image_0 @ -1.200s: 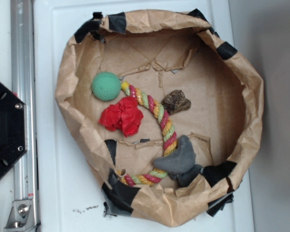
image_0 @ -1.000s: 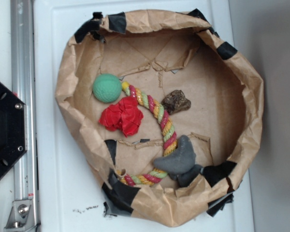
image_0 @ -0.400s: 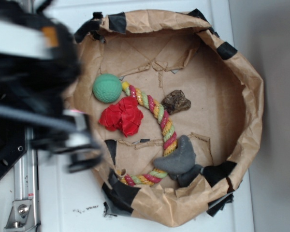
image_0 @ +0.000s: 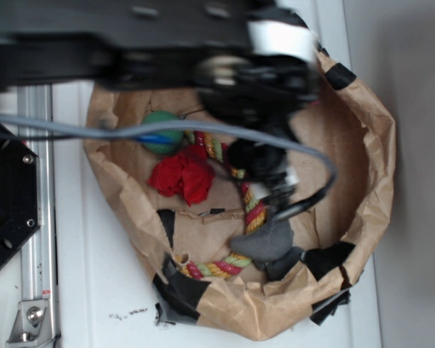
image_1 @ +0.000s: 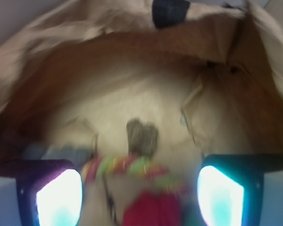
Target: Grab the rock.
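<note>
In the wrist view the rock (image_1: 142, 136) is a small, blurred dark-brown lump on the paper floor, ahead of my gripper (image_1: 139, 197) and centred between its fingers. The fingers (image_1: 59, 197) stand wide apart, so the gripper is open, holding nothing. The striped rope (image_1: 132, 167) and the red crumpled piece (image_1: 151, 207) lie below and between the fingers, nearer than the rock. In the exterior view my arm and gripper (image_0: 264, 163) hang over the middle of the bowl and hide the rock.
Everything lies in a brown paper bowl (image_0: 377, 159) with raised, black-taped walls. A green ball (image_0: 159, 134), the red crumpled piece (image_0: 180, 177), the striped rope (image_0: 255, 210) and a smooth grey curved piece (image_0: 264, 243) lie inside. A metal rail (image_0: 35, 217) runs along the left.
My arm has swept in from the left edge to above the middle of the bowl and now covers the rock in the exterior view. The objects have not moved.
</note>
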Robot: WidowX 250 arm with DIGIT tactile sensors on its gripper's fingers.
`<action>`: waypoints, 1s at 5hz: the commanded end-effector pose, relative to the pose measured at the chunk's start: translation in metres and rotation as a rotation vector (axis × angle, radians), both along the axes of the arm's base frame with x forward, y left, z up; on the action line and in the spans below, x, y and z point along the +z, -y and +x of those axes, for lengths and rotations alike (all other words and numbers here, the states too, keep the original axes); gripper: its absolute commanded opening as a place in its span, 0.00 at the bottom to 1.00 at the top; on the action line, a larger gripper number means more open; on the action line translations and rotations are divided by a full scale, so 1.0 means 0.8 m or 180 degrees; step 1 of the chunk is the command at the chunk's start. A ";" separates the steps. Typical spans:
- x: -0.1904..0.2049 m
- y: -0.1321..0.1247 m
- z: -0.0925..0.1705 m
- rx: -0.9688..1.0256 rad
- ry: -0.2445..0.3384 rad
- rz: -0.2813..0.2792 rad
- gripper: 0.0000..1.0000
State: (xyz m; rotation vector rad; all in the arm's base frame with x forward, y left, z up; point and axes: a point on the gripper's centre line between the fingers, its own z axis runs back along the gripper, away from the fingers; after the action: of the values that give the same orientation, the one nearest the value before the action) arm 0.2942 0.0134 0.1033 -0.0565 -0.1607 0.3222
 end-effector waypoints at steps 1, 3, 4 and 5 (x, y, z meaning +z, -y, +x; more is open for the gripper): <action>-0.053 -0.006 0.024 0.0150 -0.0154 0.0157 1.00; -0.093 -0.013 -0.020 0.0198 -0.0459 0.0253 0.73; -0.101 -0.014 -0.017 0.0130 -0.0452 0.0408 0.00; -0.044 0.004 -0.013 -0.0348 -0.0101 0.0519 0.00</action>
State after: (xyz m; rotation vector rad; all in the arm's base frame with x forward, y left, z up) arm 0.2796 0.0110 0.0542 0.1016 -0.0727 0.2229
